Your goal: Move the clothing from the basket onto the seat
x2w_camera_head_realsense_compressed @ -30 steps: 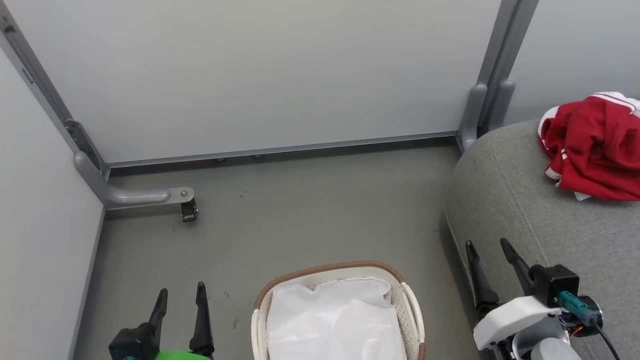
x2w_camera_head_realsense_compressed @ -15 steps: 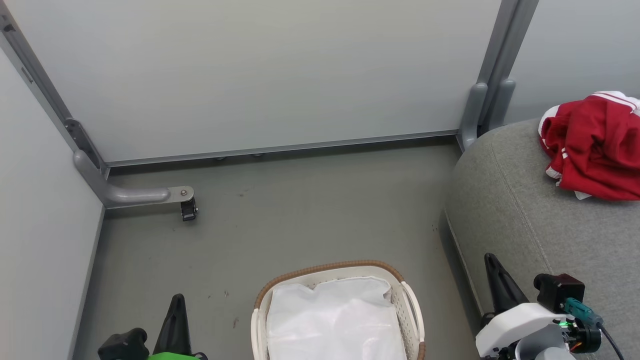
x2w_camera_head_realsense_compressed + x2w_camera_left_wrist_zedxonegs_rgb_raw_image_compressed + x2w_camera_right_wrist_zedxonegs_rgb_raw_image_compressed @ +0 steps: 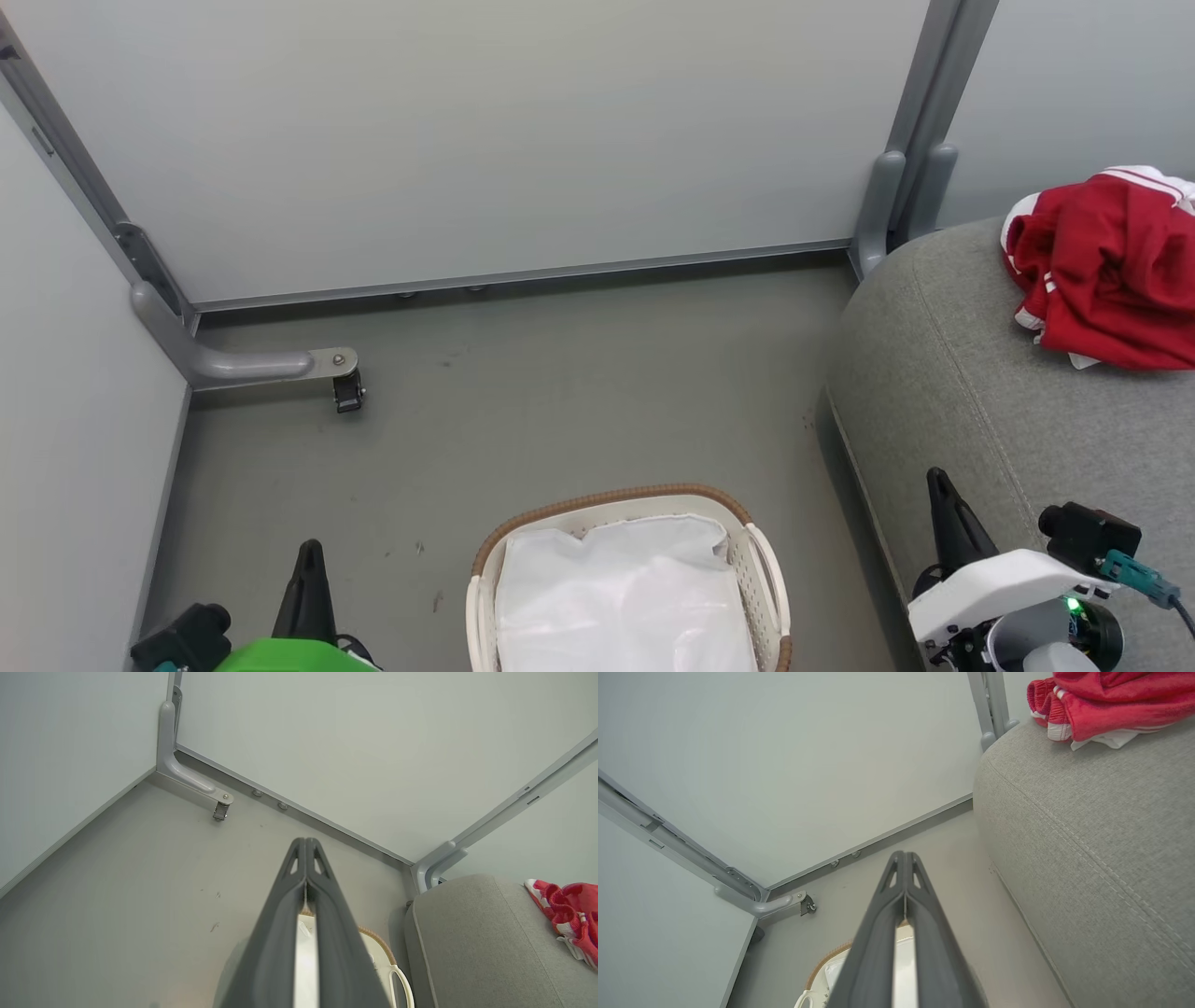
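Both grippers have gone from spread to closed over the last second. I read the left gripper point(image 3: 310, 560) and the right gripper point(image 3: 938, 495) each with fingers pressed together on nothing, the left over the floor point(image 3: 560, 392) and the right by the seat's point(image 3: 971, 392) left edge. Clothing point(image 3: 1106, 266) lies heaped near the seat's far edge, right of its rounded corner; the basket point(image 3: 611, 497) stands on the floor just left of the seat, white liner point(image 3: 625, 597) inside.
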Controlling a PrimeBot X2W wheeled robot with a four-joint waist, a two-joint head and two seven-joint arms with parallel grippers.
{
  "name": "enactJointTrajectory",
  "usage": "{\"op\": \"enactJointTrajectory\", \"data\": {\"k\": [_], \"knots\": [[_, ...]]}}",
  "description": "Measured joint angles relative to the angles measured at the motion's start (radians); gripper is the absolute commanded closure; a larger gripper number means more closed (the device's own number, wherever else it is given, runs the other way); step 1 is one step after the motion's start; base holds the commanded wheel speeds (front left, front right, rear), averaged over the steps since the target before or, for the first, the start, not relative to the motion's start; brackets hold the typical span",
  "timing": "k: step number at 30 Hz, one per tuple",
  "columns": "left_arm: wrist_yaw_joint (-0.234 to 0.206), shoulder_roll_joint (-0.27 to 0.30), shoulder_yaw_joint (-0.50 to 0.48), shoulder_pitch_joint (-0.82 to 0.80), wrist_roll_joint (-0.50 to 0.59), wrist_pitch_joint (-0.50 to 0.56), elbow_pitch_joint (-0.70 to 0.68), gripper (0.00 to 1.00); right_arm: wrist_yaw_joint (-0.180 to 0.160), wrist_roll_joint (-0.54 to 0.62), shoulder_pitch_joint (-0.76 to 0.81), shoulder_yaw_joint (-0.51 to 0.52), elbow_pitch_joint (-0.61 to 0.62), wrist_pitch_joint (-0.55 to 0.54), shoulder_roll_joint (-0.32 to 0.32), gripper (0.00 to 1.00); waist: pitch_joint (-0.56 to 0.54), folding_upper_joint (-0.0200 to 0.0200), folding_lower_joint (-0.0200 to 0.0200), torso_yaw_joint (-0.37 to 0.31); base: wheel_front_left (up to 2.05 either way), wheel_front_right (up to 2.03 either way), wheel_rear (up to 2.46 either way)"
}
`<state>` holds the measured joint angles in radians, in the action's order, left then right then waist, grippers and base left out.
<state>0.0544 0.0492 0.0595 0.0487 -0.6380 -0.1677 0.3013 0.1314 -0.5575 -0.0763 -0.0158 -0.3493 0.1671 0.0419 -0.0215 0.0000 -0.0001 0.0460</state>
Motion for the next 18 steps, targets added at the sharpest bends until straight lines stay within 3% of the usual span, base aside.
{"op": "enactJointTrajectory", "data": {"k": [18], "knots": [[0.021,-0.001,-0.043,-0.034,-0.241,0.069,-0.011,1.0,0.0,-0.26,-0.002,0.032,0.026,-0.07,0.001,1.0,0.004,0.0,0.0,-0.008,0.0,0.0,0.0]]}}
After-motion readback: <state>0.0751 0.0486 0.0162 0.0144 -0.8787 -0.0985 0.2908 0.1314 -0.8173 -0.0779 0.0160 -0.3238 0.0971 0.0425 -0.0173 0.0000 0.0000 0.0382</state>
